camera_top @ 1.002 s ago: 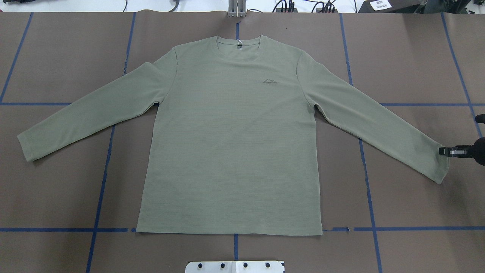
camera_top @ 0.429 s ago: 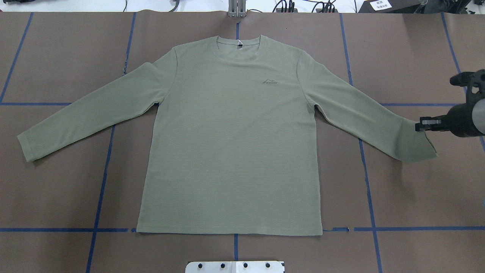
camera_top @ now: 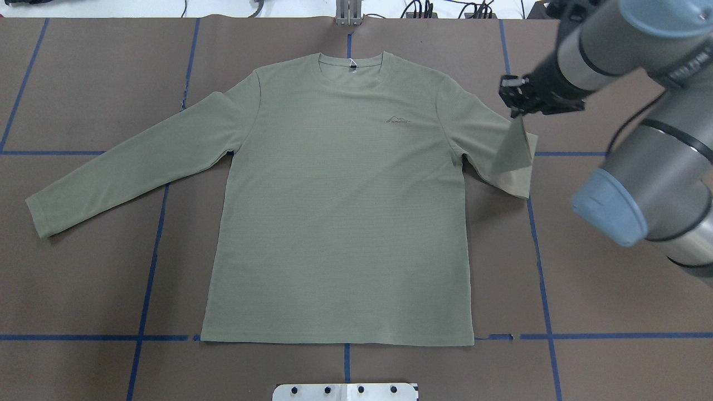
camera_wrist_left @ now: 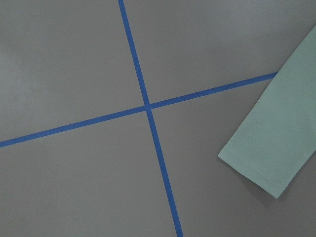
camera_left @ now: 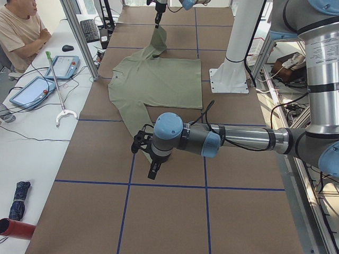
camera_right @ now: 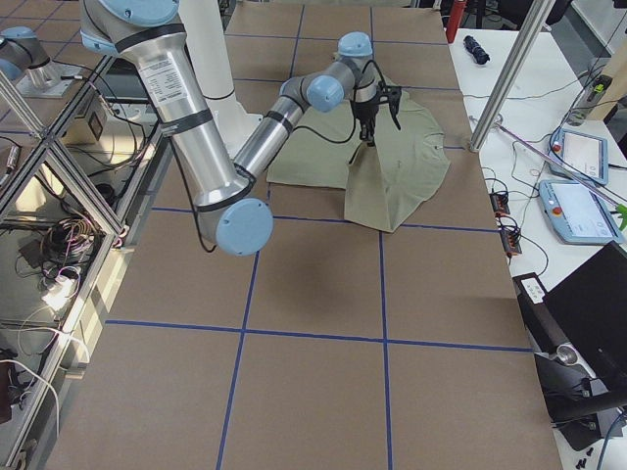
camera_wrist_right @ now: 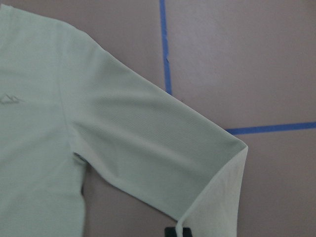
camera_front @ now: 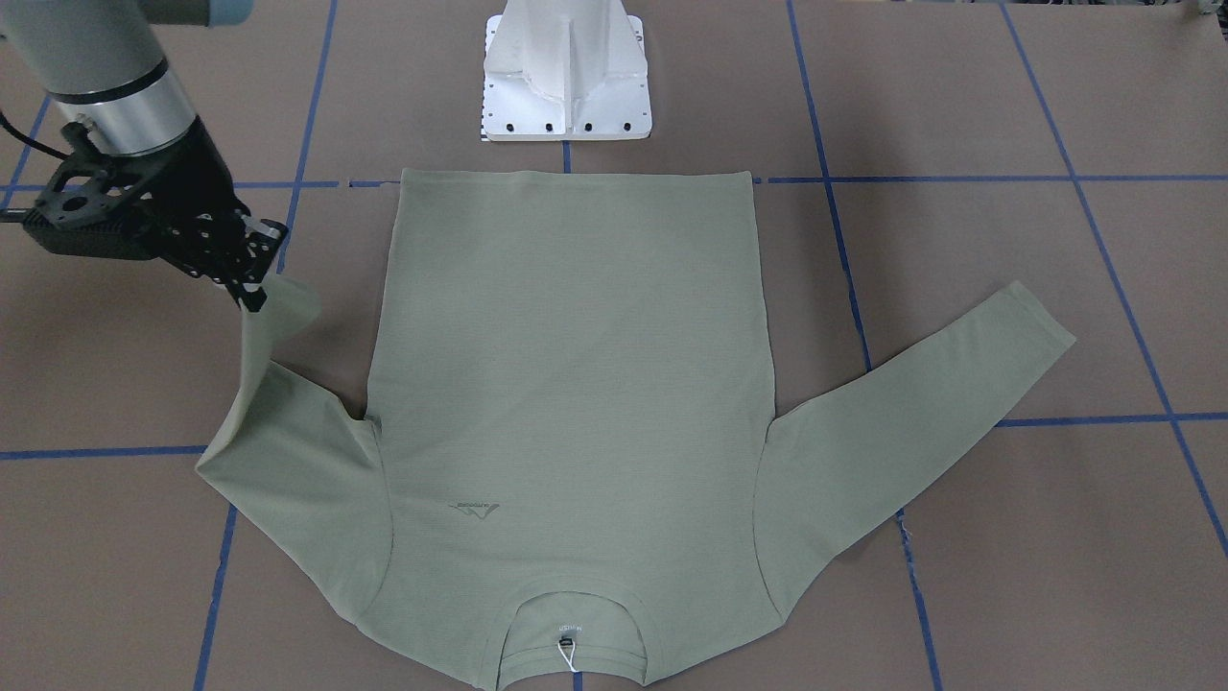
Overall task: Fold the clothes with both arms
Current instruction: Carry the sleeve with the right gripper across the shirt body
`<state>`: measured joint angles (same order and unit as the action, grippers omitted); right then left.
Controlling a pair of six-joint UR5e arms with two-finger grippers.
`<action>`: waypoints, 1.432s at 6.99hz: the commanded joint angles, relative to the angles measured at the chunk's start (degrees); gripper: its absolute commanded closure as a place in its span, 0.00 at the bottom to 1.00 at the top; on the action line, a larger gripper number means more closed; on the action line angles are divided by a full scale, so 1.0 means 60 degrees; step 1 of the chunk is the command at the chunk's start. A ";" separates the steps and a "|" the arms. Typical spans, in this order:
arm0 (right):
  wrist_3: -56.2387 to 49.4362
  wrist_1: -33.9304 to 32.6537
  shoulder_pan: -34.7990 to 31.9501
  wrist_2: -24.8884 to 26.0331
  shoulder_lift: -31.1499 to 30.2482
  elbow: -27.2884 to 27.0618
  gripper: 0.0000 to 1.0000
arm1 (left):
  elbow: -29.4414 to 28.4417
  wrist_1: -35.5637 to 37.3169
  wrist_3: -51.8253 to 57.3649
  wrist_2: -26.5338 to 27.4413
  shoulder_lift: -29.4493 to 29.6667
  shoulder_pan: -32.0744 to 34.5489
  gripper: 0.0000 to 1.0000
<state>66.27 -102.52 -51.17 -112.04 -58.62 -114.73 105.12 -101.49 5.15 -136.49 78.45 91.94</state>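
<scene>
The sage-green shirt (camera_top: 340, 211) lies flat and face up on the brown table, collar (camera_top: 351, 62) toward the far edge. My right gripper (camera_top: 515, 104) is shut on the cuff of the right sleeve (camera_top: 513, 159), which hangs lifted and doubled back near the shoulder; the same gripper (camera_front: 251, 288) shows in the front view. The left sleeve (camera_top: 128, 161) stays stretched out flat, and its cuff (camera_wrist_left: 269, 145) appears in the left wrist view. My left gripper (camera_left: 152, 173) hovers low over the table just beyond that cuff; I cannot tell whether it is open or shut.
Blue tape lines (camera_top: 147, 278) grid the brown table cover. The white pedestal base (camera_front: 566, 77) stands at the robot's side by the shirt's hem. A seated person (camera_left: 18, 32) and tablets (camera_left: 29, 90) are at a side table. Metal frame posts (camera_right: 514, 69) stand near the table.
My right gripper has carried the right cuff up off the table and inward from the far right edge toward the shoulder, so the sleeve now doubles back. The rest of the shirt has not moved.
</scene>
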 commanded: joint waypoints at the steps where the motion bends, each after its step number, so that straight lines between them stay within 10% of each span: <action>1: 0.0919 -0.0960 0.0570 0.0841 0.3092 0.1709 1.00 | 0.0000 0.0011 -0.0009 0.0000 -0.0024 -0.0001 0.00; 3: 0.1141 -0.0684 0.1841 0.2521 0.5321 0.4342 1.00 | -0.0087 0.0011 -0.0009 0.0000 0.0005 -0.0001 0.00; 5: 0.2381 0.1883 0.3599 0.4791 0.6453 0.7780 1.00 | -0.0117 0.0011 -0.0009 0.0000 0.0006 -0.0001 0.00; 7: 0.3088 0.2525 0.3738 0.5166 0.7203 0.9375 1.00 | -0.0117 0.0011 0.0006 0.0000 -0.0053 -0.0001 0.00; 8: 0.3685 0.3078 0.3738 0.5211 0.7293 0.9772 0.90 | -0.0117 0.0011 -0.0009 0.0000 -0.0067 -0.0001 0.00; 9: 0.4271 0.3185 0.3738 0.5356 0.7715 1.0414 0.30 | -0.0117 0.0011 -0.0023 0.0000 -0.0053 -0.0001 0.00; 10: 0.4320 0.3200 0.3709 0.5358 0.7951 1.0696 0.12 | -0.0117 0.0011 -0.0009 0.0043 -0.0053 -0.0001 0.00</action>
<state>90.51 -84.00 -28.83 -80.24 -12.83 -53.35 104.41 -101.43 5.07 -136.43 78.14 91.93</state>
